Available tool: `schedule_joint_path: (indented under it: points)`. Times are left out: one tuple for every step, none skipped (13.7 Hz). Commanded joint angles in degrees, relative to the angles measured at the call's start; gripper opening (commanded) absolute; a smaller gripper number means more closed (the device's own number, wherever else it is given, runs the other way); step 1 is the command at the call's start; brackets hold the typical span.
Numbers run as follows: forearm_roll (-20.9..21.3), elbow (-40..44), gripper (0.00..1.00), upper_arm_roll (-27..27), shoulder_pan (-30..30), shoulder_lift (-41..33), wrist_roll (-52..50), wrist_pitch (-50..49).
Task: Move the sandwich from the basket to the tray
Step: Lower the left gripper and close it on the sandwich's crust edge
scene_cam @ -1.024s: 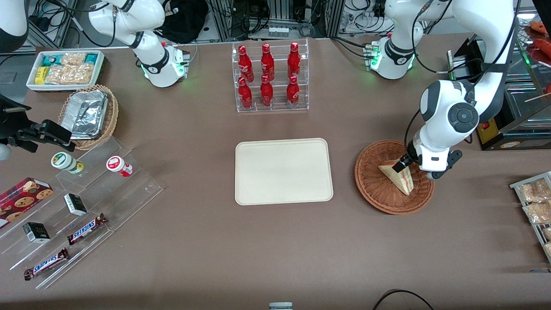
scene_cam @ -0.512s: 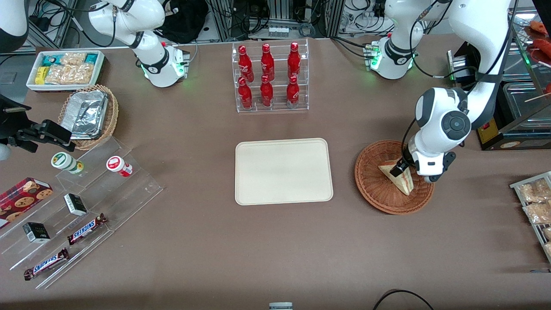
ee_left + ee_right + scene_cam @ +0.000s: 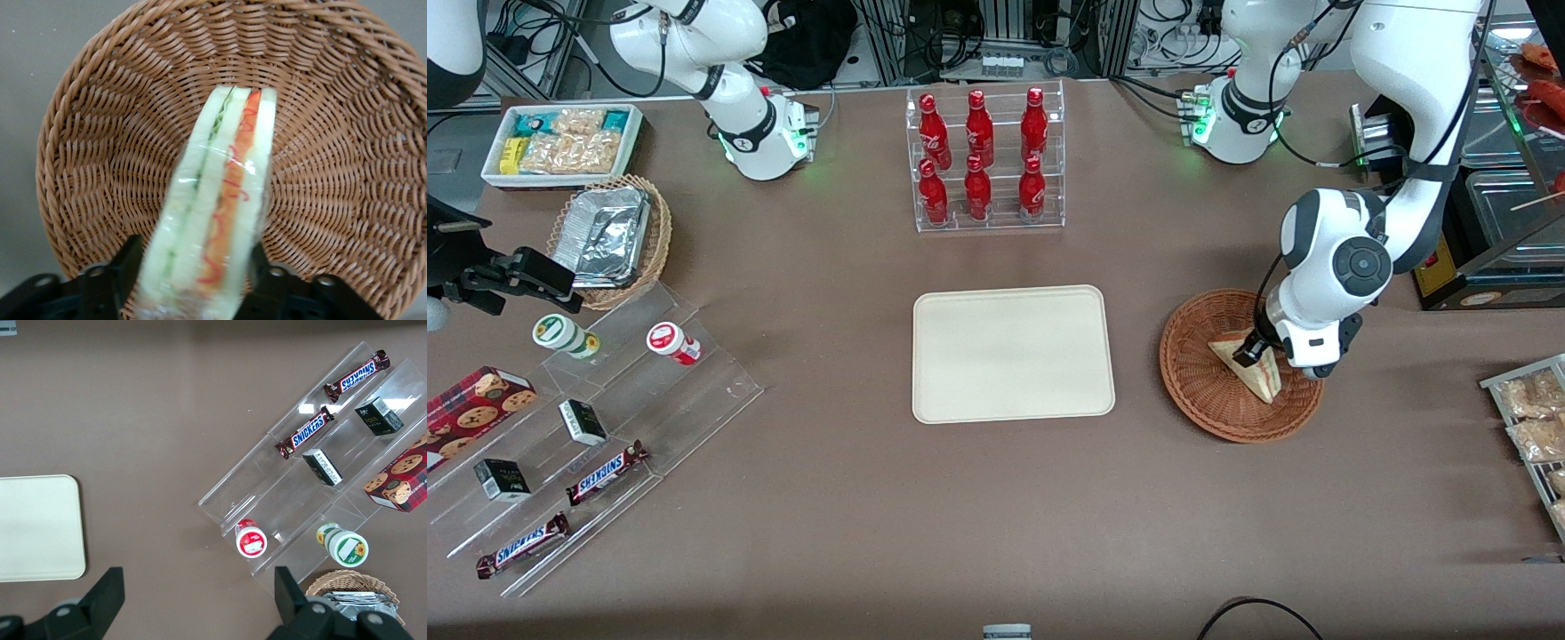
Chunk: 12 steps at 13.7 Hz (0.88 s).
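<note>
The sandwich is a pale triangular wedge standing on edge in the round reddish-brown wicker basket, toward the working arm's end of the table. My left gripper reaches down into the basket and is closing on the sandwich. In the left wrist view, the black fingers stand on either side of the sandwich, whose red and green filling faces the camera, with the basket beneath it. The cream tray lies flat beside the basket, mid-table, and nothing is on it.
A clear rack of red bottles stands farther from the front camera than the tray. A black appliance and a rack of snack packets flank the basket. Stepped acrylic shelves with snacks lie toward the parked arm's end.
The working arm's wrist and forearm have moved down a little. The gripper has stayed at the sandwich, which still rests in the basket.
</note>
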Motion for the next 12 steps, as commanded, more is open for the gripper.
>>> schedule_joint_path:
  points:
    - [0.6, 1.7, 0.06, -0.2, -0.4, 0.0, -2.6, -0.5]
    - [0.7, 3.1, 0.06, -0.2, -0.8, -0.5, -2.2, -3.5]
    - [0.7, 5.8, 0.06, -0.2, -1.2, -0.7, -1.6, -8.3]
    - [0.7, 9.1, 0.06, -0.3, -1.2, -0.7, 0.0, -14.0]
    - [0.6, 12.6, 0.06, -0.8, -1.3, -0.7, 2.3, -19.8]
    - [0.6, 16.2, 0.06, -2.3, -1.3, -0.5, 5.1, -25.7]
    - [0.6, 18.4, 0.05, -3.2, -1.3, -0.3, 7.3, -28.8]
    - [0.7, 18.8, 0.05, -4.6, -1.3, -0.3, 9.7, -29.7]
    - [0.7, 18.8, 0.05, -6.0, -1.3, -0.5, 12.8, -29.8]
    - [0.8, 18.8, 0.05, -7.0, -1.9, -0.5, 16.5, -30.4]
    - [0.8, 19.1, 0.04, -7.3, -3.0, -0.1, 20.5, -30.7]
    - [0.8, 19.3, 0.04, -7.3, -4.3, 0.3, 23.2, -30.5]
